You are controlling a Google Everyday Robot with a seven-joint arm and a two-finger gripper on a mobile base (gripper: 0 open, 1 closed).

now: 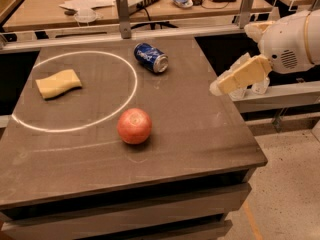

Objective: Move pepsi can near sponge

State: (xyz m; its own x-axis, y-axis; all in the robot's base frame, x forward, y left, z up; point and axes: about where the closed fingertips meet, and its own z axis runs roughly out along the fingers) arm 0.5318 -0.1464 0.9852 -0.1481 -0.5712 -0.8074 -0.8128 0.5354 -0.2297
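The pepsi can, dark blue with silver ends, lies on its side at the far middle of the dark table, just outside a white chalk circle. The pale yellow sponge lies flat inside the circle at the left. My gripper hangs at the table's right edge, to the right of the can and well apart from it. It is open and holds nothing.
A red apple sits at the table's middle front, just outside the circle's lower right rim. A metal rail with two posts runs behind the table. A cluttered desk lies beyond it. Floor lies to the right.
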